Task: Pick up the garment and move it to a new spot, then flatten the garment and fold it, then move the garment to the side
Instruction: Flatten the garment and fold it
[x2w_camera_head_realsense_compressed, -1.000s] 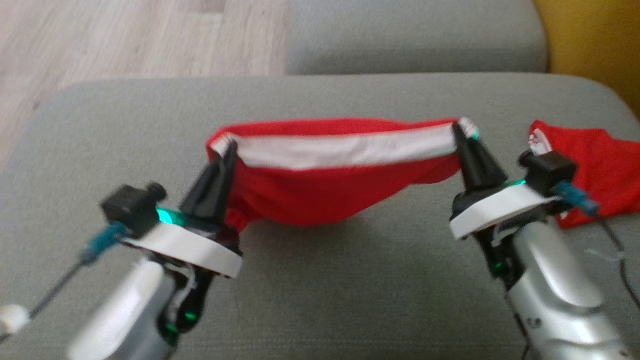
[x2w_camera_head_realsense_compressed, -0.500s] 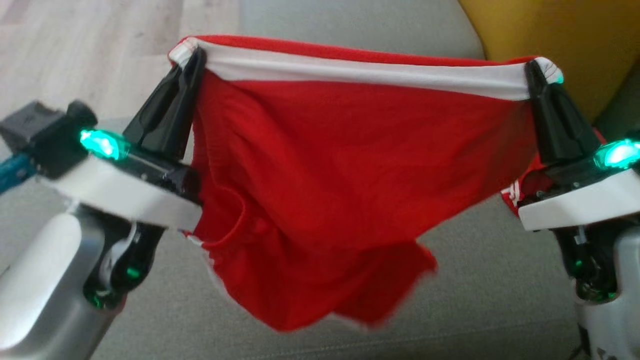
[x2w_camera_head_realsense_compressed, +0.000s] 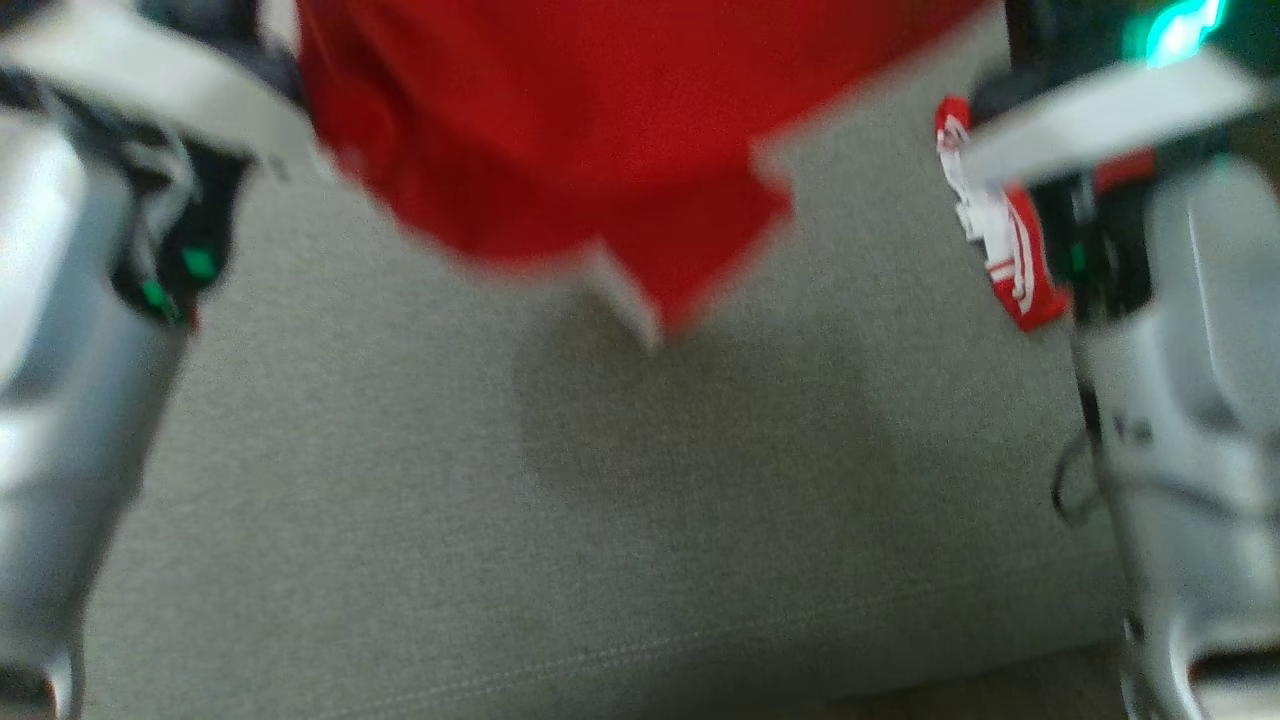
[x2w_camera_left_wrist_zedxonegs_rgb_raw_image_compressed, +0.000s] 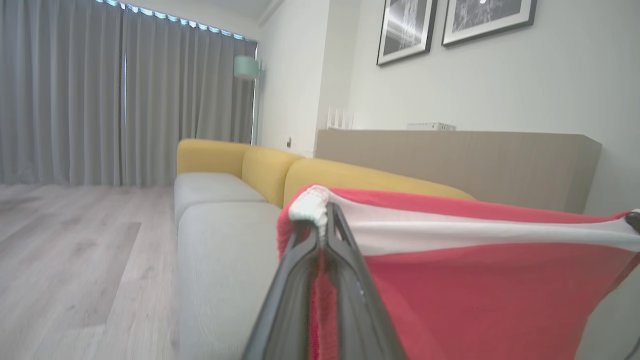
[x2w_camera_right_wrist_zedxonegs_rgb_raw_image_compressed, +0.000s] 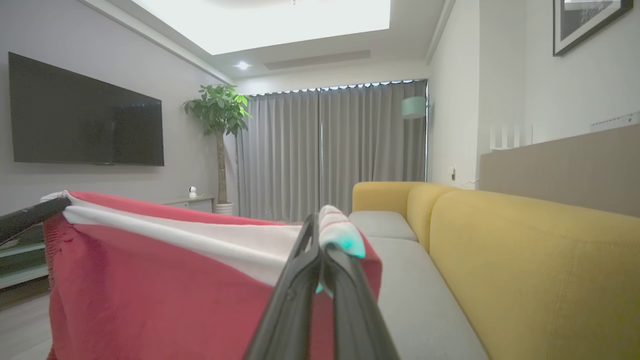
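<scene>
Presently, item one: garment (x2w_camera_head_realsense_compressed: 560, 130), red with a white band (x2w_camera_left_wrist_zedxonegs_rgb_raw_image_compressed: 450, 232); count, one.
Location: aloft at twelve o'clock in the head view, hanging clear above the grey sofa cushion (x2w_camera_head_realsense_compressed: 640, 540), with its lowest corner pointing toward six o'clock.
Holds: the left gripper (x2w_camera_left_wrist_zedxonegs_rgb_raw_image_compressed: 322, 225) is clenched on one end of the band and the right gripper (x2w_camera_right_wrist_zedxonegs_rgb_raw_image_compressed: 320, 235) on the other; count, two.
Handling, by judgement: light, limp, not fragile; it sags between the holds and will drape and crease readily. It is best taken at the band's two ends, the firmest edge.
Further: one smaller red-and-white piece (x2w_camera_head_realsense_compressed: 1005, 260) lies on the cushion at two o'clock, probably another garment, though blur forbids certainty.
Wall, at one o'clock in the left wrist view: framed pictures (x2w_camera_left_wrist_zedxonegs_rgb_raw_image_compressed: 405, 30), two.
</scene>
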